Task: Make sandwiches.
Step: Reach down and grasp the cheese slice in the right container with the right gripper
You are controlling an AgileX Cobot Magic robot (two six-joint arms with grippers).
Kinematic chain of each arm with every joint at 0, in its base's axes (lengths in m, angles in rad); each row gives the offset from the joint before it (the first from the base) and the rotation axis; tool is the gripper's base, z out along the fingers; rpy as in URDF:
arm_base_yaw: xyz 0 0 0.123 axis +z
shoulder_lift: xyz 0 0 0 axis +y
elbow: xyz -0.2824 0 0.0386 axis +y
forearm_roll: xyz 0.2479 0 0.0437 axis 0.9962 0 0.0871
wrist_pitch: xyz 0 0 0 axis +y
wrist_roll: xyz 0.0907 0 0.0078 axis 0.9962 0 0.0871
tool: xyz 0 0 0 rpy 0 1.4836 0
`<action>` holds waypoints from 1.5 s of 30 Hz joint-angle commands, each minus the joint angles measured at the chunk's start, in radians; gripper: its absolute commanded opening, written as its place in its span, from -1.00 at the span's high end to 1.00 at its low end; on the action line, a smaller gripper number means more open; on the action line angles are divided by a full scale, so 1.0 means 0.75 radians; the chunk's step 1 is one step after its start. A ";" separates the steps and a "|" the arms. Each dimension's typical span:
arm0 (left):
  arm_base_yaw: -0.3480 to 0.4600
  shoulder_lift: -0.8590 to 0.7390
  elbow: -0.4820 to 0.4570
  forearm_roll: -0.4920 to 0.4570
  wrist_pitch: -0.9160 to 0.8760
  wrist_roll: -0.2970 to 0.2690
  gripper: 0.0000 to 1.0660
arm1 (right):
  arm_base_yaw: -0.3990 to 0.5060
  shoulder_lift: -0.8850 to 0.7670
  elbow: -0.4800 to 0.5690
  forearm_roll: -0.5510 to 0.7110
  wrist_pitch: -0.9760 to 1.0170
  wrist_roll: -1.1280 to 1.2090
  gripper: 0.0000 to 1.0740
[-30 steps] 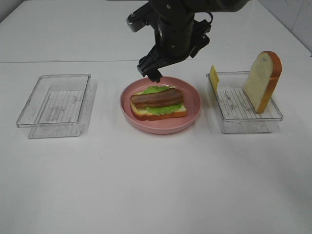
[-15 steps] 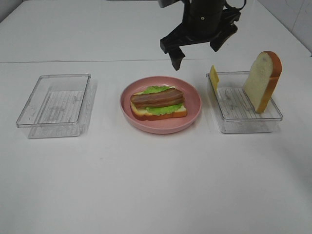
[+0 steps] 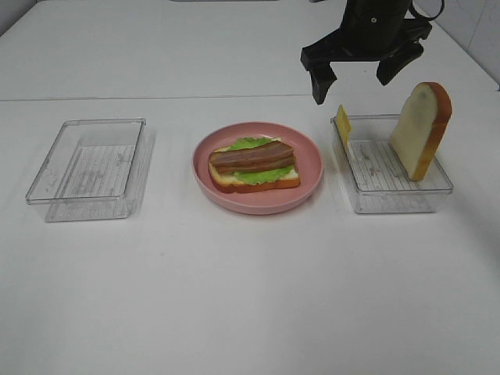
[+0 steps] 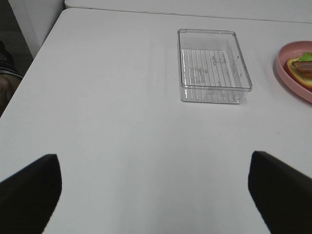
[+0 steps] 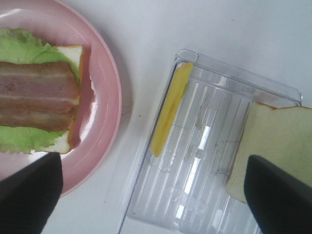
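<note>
Your right fingers [image 3: 319, 84] hung spread wide and empty over the clear tray [image 3: 394, 199] with the cheese slice [image 3: 343, 125] and upright bread slice [image 3: 422, 129]. Your left fingers [image 4: 29, 195] were open too. The unfinished sandwich [image 3: 254, 166] lay on the pink plate [image 3: 258, 205], mid-tabletop.

Pink plate [image 4: 283, 73] and sandwich [image 4: 301, 68] cut off at the left wrist view's edge, upright bread slice [image 5: 278, 131] partly out of the right wrist view
</note>
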 commanded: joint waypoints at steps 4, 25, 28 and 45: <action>0.001 -0.001 -0.001 -0.005 -0.012 0.004 -0.81 | -0.016 0.048 -0.008 0.029 -0.029 -0.025 -0.84; 0.001 -0.001 -0.001 -0.005 -0.012 0.004 -0.81 | -0.092 0.225 -0.028 0.149 -0.113 -0.061 -0.80; 0.001 -0.001 -0.001 -0.005 -0.012 0.004 -0.81 | -0.104 0.225 -0.028 0.161 -0.117 -0.064 -0.79; 0.001 -0.001 -0.001 -0.005 -0.012 0.004 -0.81 | -0.108 0.252 -0.028 0.175 -0.135 -0.043 0.36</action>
